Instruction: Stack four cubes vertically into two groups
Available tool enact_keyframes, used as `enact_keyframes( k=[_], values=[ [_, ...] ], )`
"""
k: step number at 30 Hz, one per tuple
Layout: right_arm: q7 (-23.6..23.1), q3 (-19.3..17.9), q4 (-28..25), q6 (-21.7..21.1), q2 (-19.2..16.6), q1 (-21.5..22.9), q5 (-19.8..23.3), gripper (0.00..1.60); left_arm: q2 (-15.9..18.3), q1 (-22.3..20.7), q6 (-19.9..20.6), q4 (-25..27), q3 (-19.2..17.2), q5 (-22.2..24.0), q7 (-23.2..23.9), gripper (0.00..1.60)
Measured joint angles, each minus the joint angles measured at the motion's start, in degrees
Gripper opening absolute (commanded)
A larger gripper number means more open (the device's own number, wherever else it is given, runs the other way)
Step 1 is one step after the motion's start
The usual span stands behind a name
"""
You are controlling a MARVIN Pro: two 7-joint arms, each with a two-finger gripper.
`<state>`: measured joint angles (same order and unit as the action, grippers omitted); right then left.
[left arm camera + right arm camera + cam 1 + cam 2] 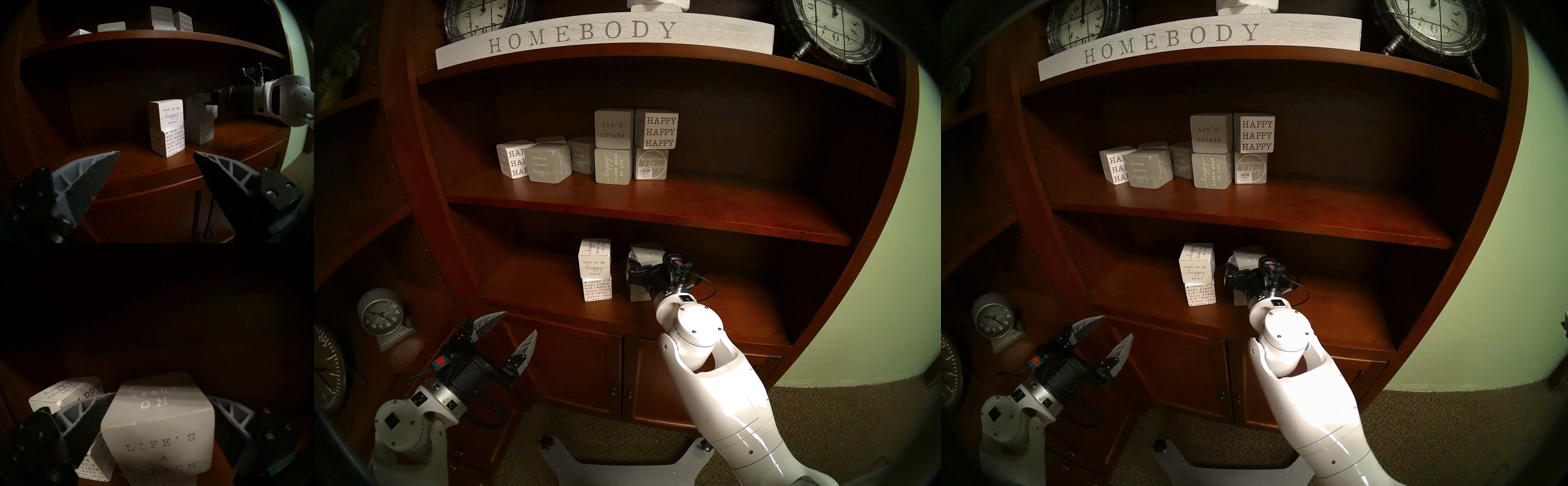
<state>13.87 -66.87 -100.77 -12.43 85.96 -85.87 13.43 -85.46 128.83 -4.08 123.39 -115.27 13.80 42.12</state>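
On the lower shelf (738, 305) the white "this is my happy place" cube (595, 259) sits on the white small-type "happy place" cube (597, 289). To their right, the grey "LIFE'S A BEACH" cube (159, 446) rests on the grey "live life happy" cube (202, 132), slightly offset. My right gripper (634, 268) is shut on the top grey cube, one finger on each side. My left gripper (521, 322) is open and empty, below and left of the shelf's front edge. From the left wrist view both stacks show, white (171, 115) and grey (198, 110).
The shelf above (653, 210) hangs low over the stacks. It carries several other lettered cubes, two stacked pairs (614, 149) and a loose cluster (544, 163). A HOMEBODY sign (585, 37) and clocks stand higher up. A small grey clock (382, 317) stands left of my left gripper. Cabinet doors (585, 366) are below.
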Motion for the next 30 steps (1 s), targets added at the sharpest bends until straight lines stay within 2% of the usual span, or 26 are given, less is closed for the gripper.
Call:
enact_keyframes(
  k=[30],
  values=[
    [-0.3,0.0,-1.8,0.4,0.1,0.0,-0.4,1.60,-1.1,-0.5,0.3,0.0,-0.5,-0.6,1.1,1.60]
  ],
)
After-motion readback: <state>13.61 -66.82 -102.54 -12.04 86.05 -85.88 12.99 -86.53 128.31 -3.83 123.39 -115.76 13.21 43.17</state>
